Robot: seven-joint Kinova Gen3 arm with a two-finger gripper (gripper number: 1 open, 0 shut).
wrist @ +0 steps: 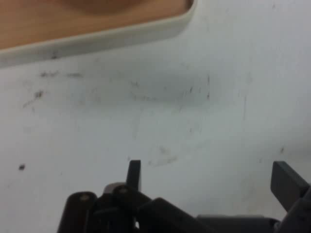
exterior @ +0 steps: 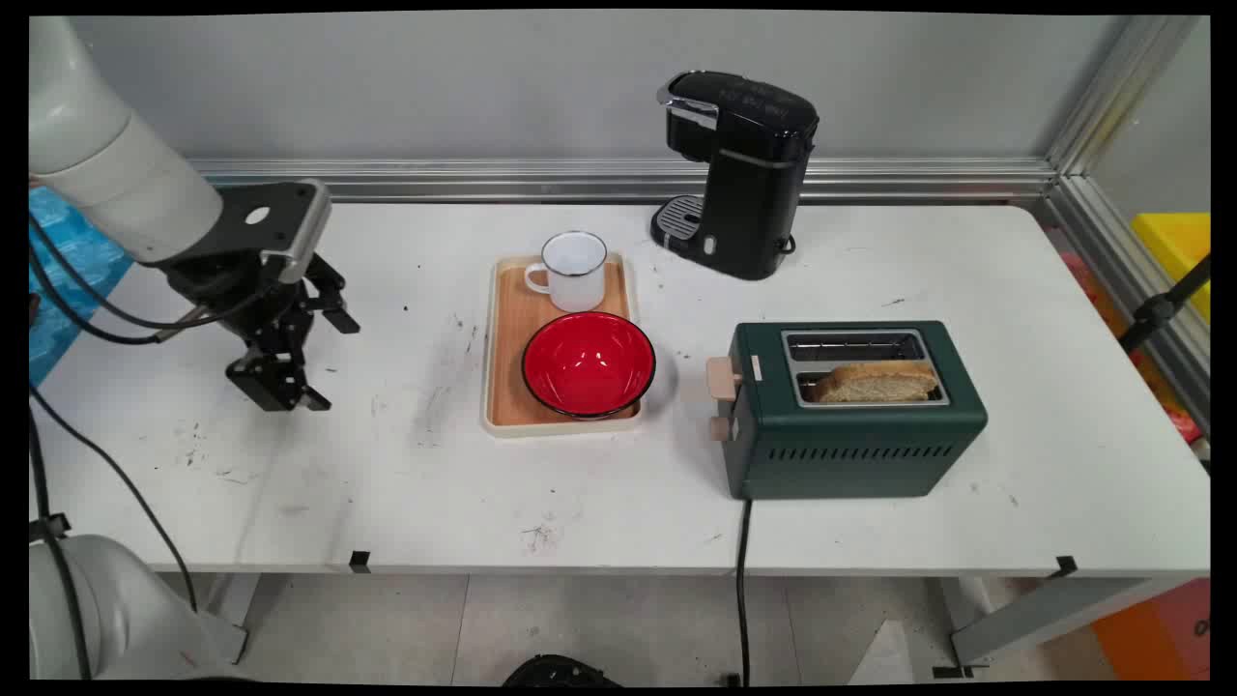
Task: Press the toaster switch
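Left of the main view, the black pincer (exterior: 307, 361) hangs spread and empty over the bare white tabletop (exterior: 387, 483). Nearest it, at centre, a wooden tray (exterior: 507, 329) carries a white mug (exterior: 573, 271) and a red bowl (exterior: 589, 364). Right of centre, a green toaster (exterior: 850, 425) holds a bread slice (exterior: 875, 382) in its slot; a black coffee machine (exterior: 739, 174) stands behind.

Along the hand view's top edge lies the tray's (wrist: 97, 39) rim; both fingers (wrist: 287, 183) rise wide apart at the bottom over scuffed tabletop.
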